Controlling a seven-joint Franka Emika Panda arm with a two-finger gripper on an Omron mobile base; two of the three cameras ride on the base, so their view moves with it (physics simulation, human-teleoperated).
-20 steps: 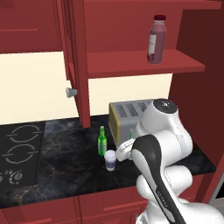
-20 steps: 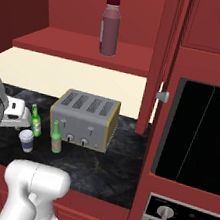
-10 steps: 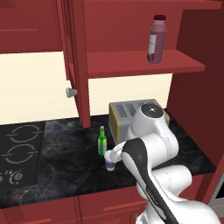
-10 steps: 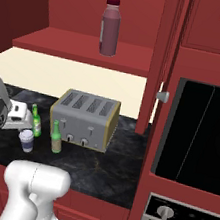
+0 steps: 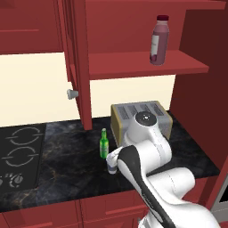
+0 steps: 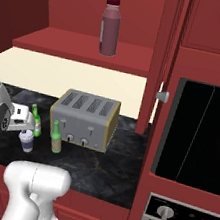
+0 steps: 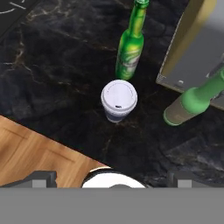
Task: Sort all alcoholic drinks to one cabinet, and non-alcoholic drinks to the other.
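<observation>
Hovering above the dark worktop [image 7: 52, 87] near the toaster [image 6: 84, 119], jaws spread wide and holding nothing, apparently lining up on the white lidded cup [image 7: 119, 100] directly below; juice bottle [image 6: 110, 27] already shelved in the cabinet. Calling next for descent and closure. Showing both green bottles [image 7: 131, 46] flanking the cup from the hand and right base views.

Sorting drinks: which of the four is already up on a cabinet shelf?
The wide dark red-purple juice bottle; both green bottles and the white cup stand on the counter.
</observation>
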